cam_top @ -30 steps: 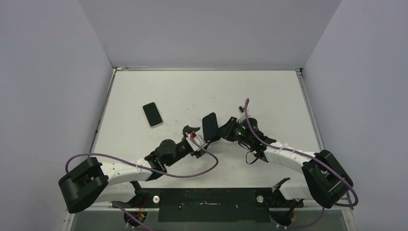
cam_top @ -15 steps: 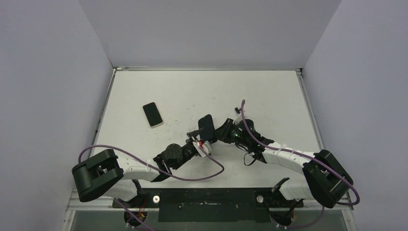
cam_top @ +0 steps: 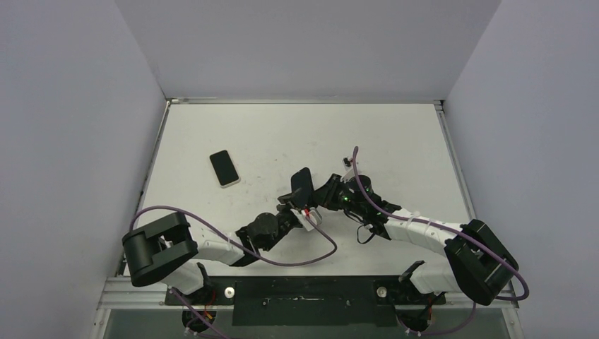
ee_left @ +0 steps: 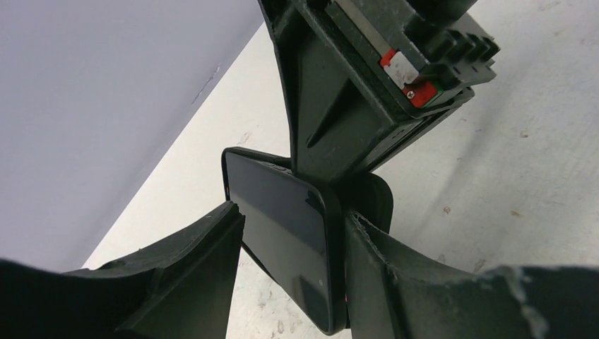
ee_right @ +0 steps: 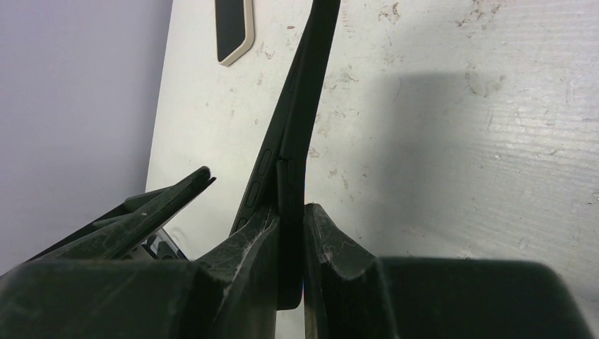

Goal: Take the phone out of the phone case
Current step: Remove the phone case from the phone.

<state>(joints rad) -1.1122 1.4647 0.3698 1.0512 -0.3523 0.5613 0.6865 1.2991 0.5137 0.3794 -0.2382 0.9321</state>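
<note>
Holds phone case [ee_right: 300, 106] clamped edge-on in right gripper [ee_right: 291, 215], lengthwise straight ahead; straddles its thickness with left gripper [ee_left: 291, 219], pinch or gap impossible to tell.

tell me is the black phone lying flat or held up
Held up: the right gripper is shut on the black phone, which shows edge-on in its wrist view.
</note>
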